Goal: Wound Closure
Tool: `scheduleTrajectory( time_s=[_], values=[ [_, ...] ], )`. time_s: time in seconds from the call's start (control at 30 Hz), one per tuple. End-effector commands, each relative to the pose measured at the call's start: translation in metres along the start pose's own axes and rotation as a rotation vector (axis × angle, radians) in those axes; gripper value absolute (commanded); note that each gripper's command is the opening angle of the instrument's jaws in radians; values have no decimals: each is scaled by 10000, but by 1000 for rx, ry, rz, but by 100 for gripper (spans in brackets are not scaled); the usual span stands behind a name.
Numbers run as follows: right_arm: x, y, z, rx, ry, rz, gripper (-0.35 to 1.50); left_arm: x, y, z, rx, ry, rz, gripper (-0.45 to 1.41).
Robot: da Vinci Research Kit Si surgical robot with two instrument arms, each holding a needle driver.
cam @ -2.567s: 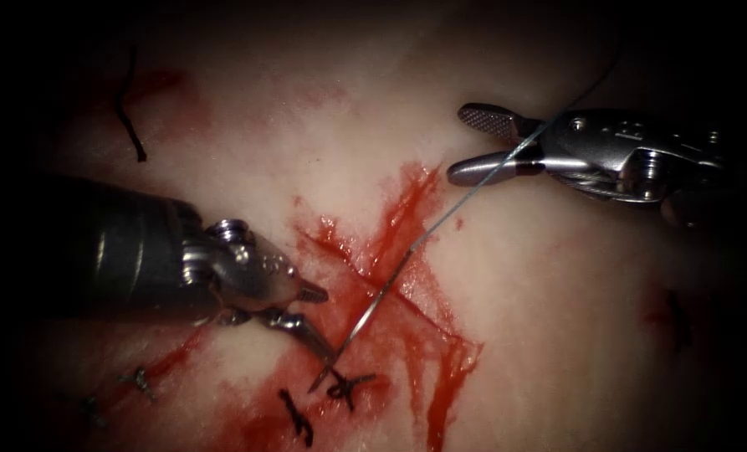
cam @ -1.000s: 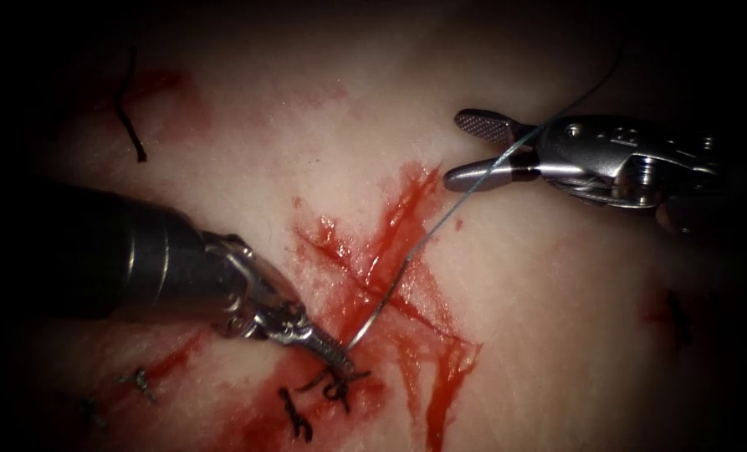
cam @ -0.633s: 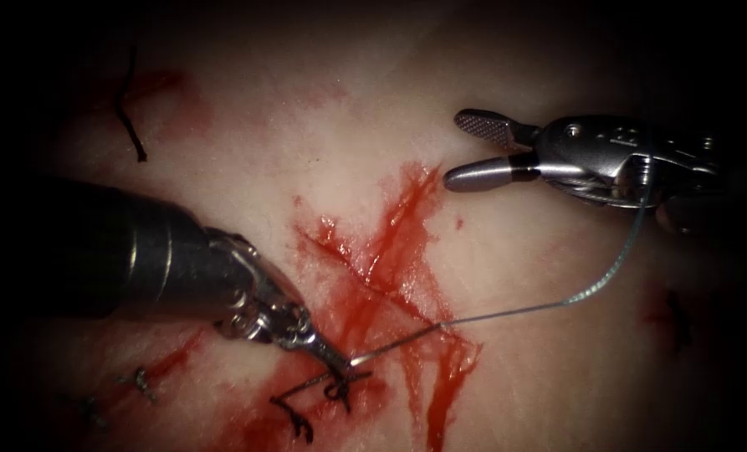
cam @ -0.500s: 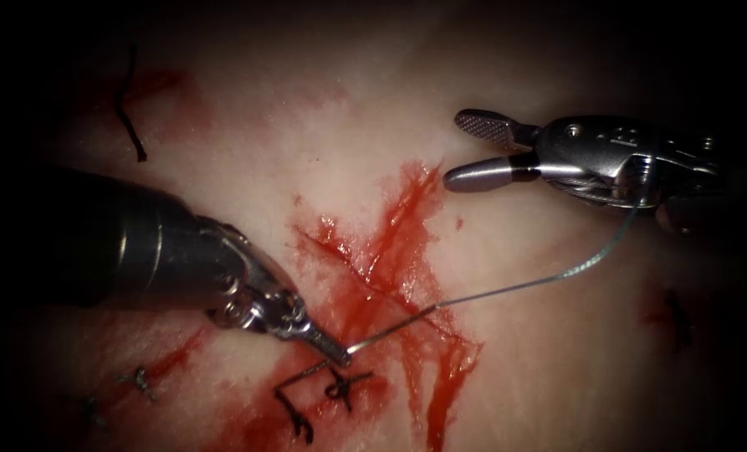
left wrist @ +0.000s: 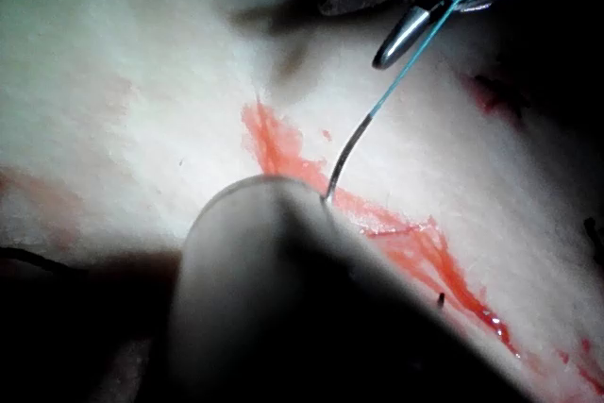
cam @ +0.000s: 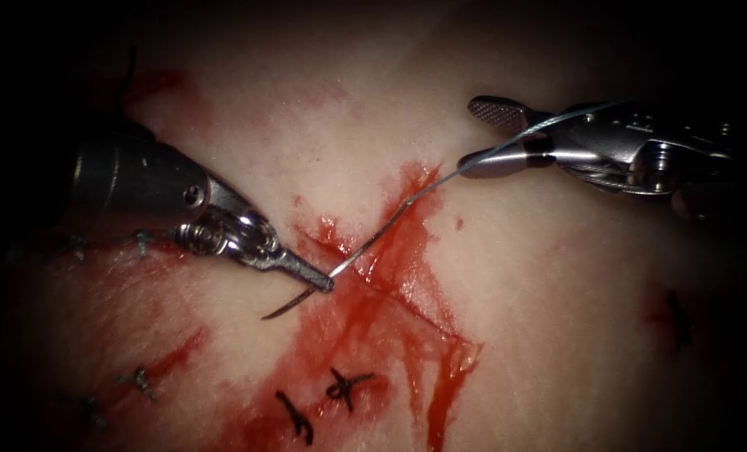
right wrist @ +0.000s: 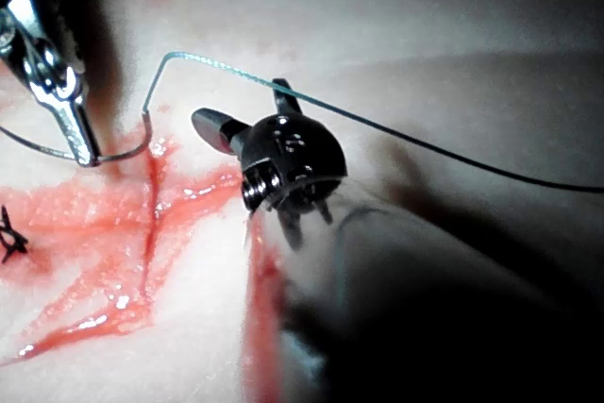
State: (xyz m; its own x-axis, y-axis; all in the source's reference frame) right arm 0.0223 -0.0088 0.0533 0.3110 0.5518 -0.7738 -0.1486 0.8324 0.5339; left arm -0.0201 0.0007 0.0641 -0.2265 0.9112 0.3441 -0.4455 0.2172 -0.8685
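My left tool (cam: pixel 323 283) is shut on the curved needle (cam: pixel 365 247) somewhat nearer its point than its middle. The needle is out of the tissue (cam: pixel 557 335) and held above it, its point (cam: pixel 266 317) over the left side of the cut (cam: pixel 390 289). Thread (cam: pixel 507 144) runs from the needle's tail up and right, over my open right tool (cam: pixel 469 134), which grips nothing. The left wrist view has the needle (left wrist: pixel 342 153), the blue thread (left wrist: pixel 415 54) and the right tool (left wrist: pixel 351 35). In the right wrist view the thread (right wrist: pixel 377 125) crosses the right tool (right wrist: pixel 236 99); the left tool (right wrist: pixel 85 153) holds the needle (right wrist: pixel 123 153).
Red fluid (cam: pixel 423 335) spreads around the cut. Two dark tied stitches (cam: pixel 348 387) (cam: pixel 298 417) sit below the left tool, with others (cam: pixel 141 381) further left. A dark mark (cam: pixel 678 318) lies on the tissue at the right.
My left tool shut on the needle beside the lower stitches, then lifted it up and left, free of the tissue. The thread, briefly slack at the right, now runs up and right over the open right tool.
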Motion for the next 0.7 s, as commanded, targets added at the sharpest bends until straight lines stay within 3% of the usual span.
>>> scheduleTrajectory(
  time_s=[0.03,0.3,0.43,0.57,0.7],
  values=[
    [-1,-2,11,2,2,-3,128,4,0,5,-29,29,-10,-45],
    [-2,-11,20,-1,-2,75,121,25,-7,11,-162,183,-39,-45],
    [-1,-12,21,-24,0,142,116,30,-8,13,-149,275,-63,-45],
    [2,-11,19,-130,31,215,113,34,-7,21,-97,354,-94,-45],
    [2,-13,23,-187,46,265,113,35,-8,34,-64,344,-105,-45]
  ],
)
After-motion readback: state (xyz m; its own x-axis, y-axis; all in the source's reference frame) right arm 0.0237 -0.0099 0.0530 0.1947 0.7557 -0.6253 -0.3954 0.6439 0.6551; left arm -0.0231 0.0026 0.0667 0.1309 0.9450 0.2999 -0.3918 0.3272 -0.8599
